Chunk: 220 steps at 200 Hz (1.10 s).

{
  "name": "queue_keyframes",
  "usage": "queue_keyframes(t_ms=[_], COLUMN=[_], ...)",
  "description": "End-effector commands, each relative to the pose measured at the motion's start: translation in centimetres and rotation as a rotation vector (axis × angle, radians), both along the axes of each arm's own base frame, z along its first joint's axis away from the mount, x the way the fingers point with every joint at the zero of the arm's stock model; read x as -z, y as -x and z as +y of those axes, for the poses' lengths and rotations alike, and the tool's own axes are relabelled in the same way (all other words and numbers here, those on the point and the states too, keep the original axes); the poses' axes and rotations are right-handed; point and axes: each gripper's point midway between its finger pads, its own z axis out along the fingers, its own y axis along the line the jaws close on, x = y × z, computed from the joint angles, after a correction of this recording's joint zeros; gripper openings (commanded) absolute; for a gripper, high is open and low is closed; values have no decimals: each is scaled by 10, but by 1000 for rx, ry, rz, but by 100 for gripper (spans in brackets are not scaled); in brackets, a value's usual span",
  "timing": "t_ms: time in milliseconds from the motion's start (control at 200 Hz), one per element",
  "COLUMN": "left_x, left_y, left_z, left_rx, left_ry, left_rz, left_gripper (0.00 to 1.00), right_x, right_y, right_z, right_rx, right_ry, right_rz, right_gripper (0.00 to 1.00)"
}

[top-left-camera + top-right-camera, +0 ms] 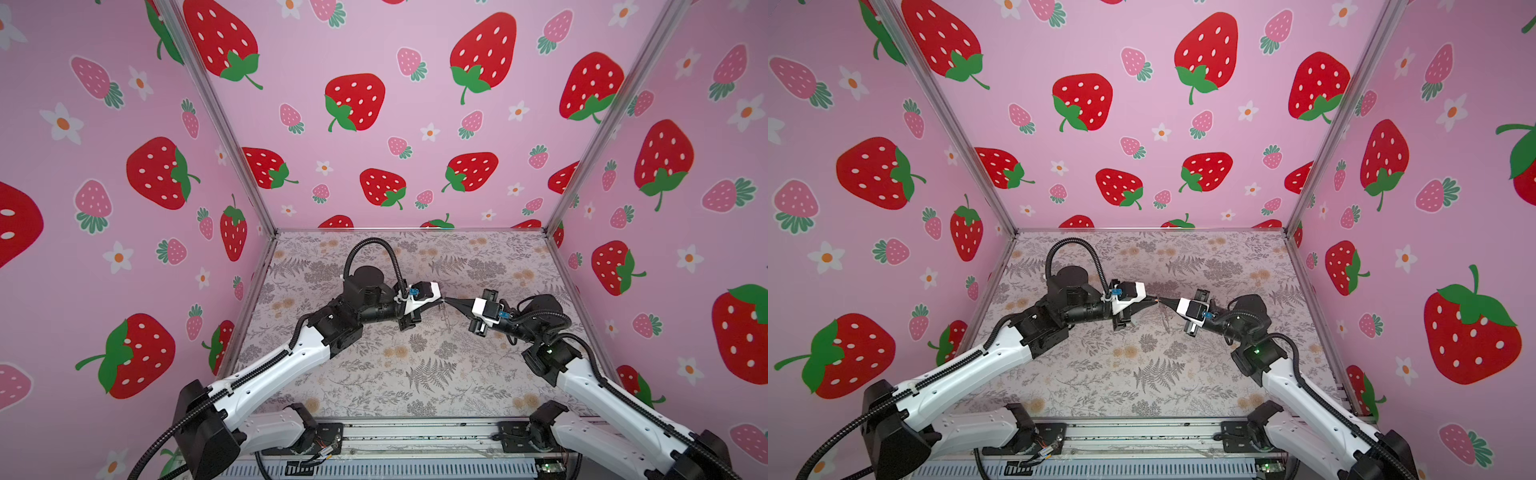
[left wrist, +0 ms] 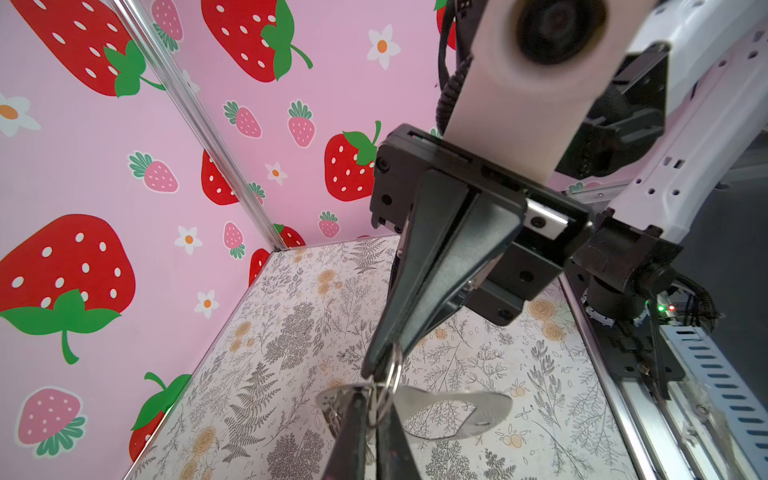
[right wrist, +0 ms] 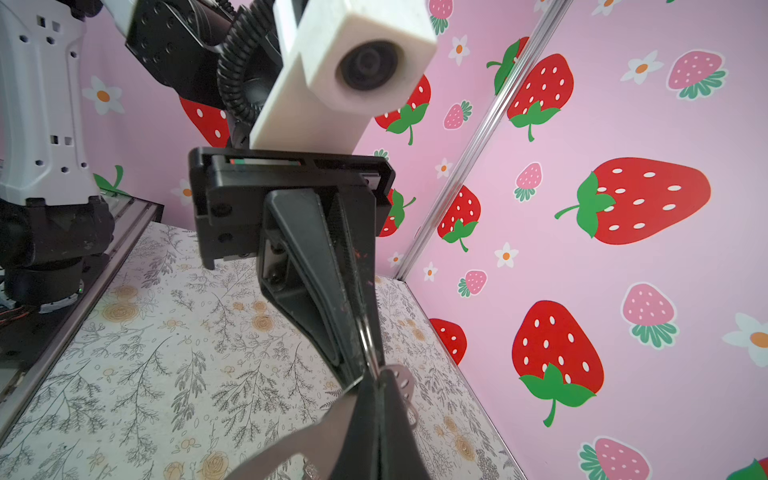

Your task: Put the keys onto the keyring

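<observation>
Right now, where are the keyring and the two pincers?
keyring [image 2: 492, 409]: left wrist view, on the flat plate
left pincer [image 3: 360, 372]: right wrist view, between its tips
right pincer [image 2: 373, 370]: left wrist view, between its tips

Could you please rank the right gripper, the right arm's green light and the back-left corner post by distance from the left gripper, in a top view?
From the left gripper:
1. right gripper: tip to tip with it, in the middle.
2. green light: farther right, nearer the front.
3. back-left corner post: at the far left corner.
</observation>
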Motion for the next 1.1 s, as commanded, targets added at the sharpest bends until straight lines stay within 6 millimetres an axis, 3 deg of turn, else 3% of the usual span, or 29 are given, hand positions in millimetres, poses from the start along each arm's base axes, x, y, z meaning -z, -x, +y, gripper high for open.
queue_keyframes(t_ms=[0, 140, 155, 245, 455, 640, 1095], left_x=[-30, -28, -28, -26, -21, -18, -16], left_y=[11, 13, 13, 15, 16, 16, 17], left_z=[-9, -11, -10, -11, -8, -5, -3], left_rx=[61, 70, 70, 75, 76, 69, 83], left_ry=[47, 31, 31, 19, -33, -83, -163], left_rz=[-70, -77, -80, -81, -79, -91, -131], left_gripper=[8, 7, 3, 0, 0, 0, 0], right_x=[1, 3, 3, 4, 5, 8, 7], right_y=[8, 7, 8, 7, 0, -3, 2], right_z=[2, 3, 3, 3, 0, -2, 1], right_rx=[-41, -38, -38, -33, 14, 44, -2], right_ry=[1, 8, 10, 17, 31, 58, 66], right_rz=[-10, -9, -10, -9, -14, -16, 4], right_gripper=[4, 4, 4, 5, 22, 27, 24])
